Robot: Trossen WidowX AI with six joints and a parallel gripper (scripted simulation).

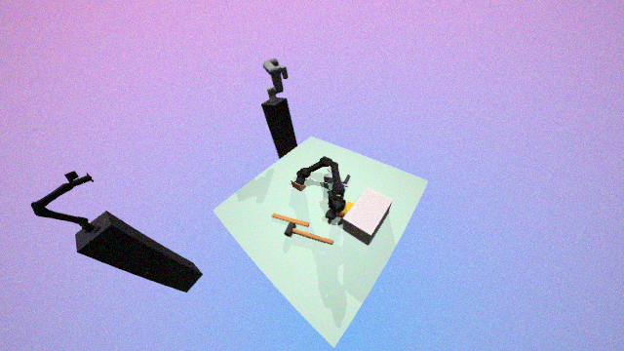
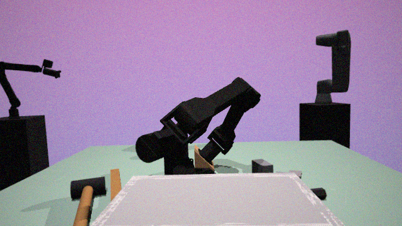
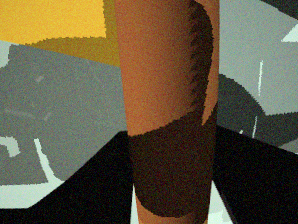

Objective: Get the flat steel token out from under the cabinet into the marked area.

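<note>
My gripper [image 1: 334,214] [image 3: 165,136] is shut on an orange-brown round handle [image 3: 167,75], which runs up through the wrist view; the tool's far end is not visible. It is low over the table, just in front of the cabinet [image 1: 369,211] [image 2: 213,201], a box with a pale top and dark sides. The yellow marked area [image 1: 348,208] [image 3: 55,20] lies between gripper and cabinet, partly hidden by the arm in the top view. The token cannot be made out in any view, and the vent slots are not visible.
A mallet [image 1: 312,236] [image 2: 83,204] with a dark head and a wooden stick [image 1: 291,219] [image 2: 115,183] lie beside the arm. A grey block [image 2: 262,166] and a dark piece [image 2: 319,193] show beyond the cabinet. Two other arms stand on black pedestals [image 1: 136,253] [image 2: 325,123] off the table.
</note>
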